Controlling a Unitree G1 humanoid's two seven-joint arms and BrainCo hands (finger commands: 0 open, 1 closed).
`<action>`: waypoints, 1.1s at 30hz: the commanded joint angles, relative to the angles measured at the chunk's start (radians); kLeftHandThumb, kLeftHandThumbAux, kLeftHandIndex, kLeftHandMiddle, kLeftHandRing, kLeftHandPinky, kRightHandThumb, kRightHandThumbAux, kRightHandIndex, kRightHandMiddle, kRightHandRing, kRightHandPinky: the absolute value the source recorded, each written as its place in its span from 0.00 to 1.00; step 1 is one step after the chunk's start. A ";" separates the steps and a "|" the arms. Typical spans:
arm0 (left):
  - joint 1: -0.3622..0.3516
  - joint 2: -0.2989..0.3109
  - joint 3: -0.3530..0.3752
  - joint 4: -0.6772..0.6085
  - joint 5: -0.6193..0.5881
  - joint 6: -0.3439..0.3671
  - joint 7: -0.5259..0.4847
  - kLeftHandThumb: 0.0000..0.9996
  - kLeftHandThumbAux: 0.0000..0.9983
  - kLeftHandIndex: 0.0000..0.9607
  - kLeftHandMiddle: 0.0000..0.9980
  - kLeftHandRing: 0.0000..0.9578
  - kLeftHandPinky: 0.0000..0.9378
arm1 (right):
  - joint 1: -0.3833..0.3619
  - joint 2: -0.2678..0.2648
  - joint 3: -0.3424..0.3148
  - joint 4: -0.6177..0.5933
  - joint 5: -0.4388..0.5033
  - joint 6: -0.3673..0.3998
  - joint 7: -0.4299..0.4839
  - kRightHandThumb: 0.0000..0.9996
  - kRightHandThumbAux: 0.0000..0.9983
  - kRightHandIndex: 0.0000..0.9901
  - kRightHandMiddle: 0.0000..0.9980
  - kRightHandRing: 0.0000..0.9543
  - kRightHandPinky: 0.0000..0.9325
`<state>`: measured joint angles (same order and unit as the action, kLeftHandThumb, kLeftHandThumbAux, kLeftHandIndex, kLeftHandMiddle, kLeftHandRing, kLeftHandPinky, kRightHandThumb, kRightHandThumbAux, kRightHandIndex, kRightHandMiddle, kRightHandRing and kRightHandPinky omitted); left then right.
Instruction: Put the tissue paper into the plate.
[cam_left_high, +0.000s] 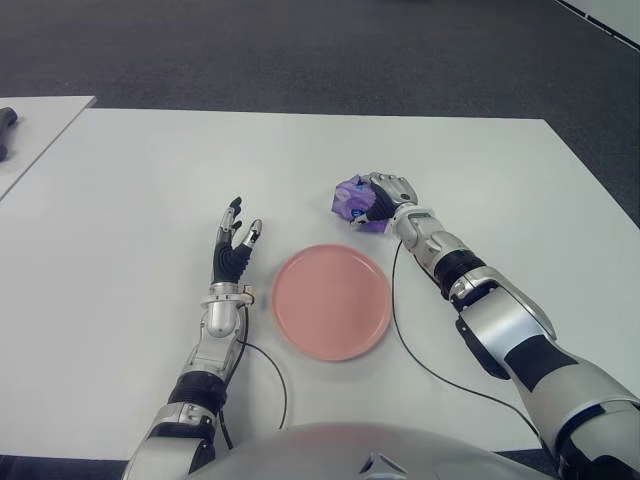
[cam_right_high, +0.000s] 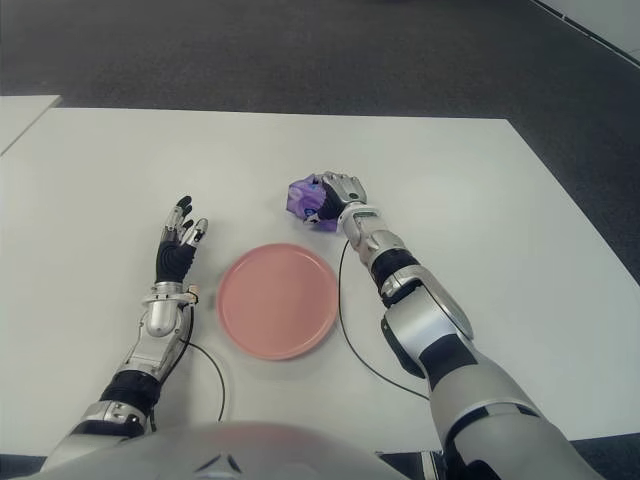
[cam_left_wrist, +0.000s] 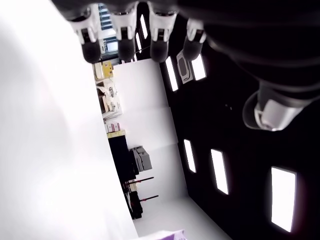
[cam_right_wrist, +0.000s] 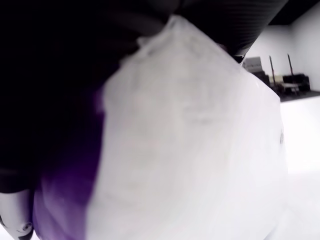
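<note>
My left hand is just left of the pink plate, fingers straight and spread, holding nothing. Plate's sitting on the white tabletop. Past its far right edge, my right hand is wrapped around the purple tissue paper, down near the tabletop, outside the plate.

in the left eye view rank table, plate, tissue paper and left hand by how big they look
1. table
2. plate
3. left hand, open, left of the plate
4. tissue paper, partly hidden in the right hand, so its rank against the left hand is unsure
</note>
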<state>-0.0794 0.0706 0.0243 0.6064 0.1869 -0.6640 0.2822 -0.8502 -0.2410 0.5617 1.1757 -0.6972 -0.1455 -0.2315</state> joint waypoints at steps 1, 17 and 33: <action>0.057 -0.002 0.001 -0.010 0.036 0.042 0.039 0.00 0.42 0.00 0.00 0.00 0.00 | 0.239 0.063 -0.021 0.142 0.066 -0.019 0.227 0.85 0.68 0.41 0.52 0.84 0.86; 0.050 -0.011 0.001 -0.016 0.037 0.062 0.051 0.00 0.42 0.00 0.00 0.00 0.00 | 0.260 0.061 -0.052 0.128 0.103 -0.074 0.200 0.86 0.68 0.41 0.53 0.90 0.90; 0.040 -0.015 -0.002 -0.014 0.029 0.067 0.043 0.00 0.42 0.00 0.00 0.00 0.00 | 0.261 0.042 -0.045 0.114 0.115 -0.106 0.220 0.86 0.68 0.41 0.53 0.91 0.90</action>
<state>-0.0602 0.0677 0.0238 0.5800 0.2089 -0.6308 0.3141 -0.7994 -0.2412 0.4721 1.1801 -0.5712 -0.2834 -0.2142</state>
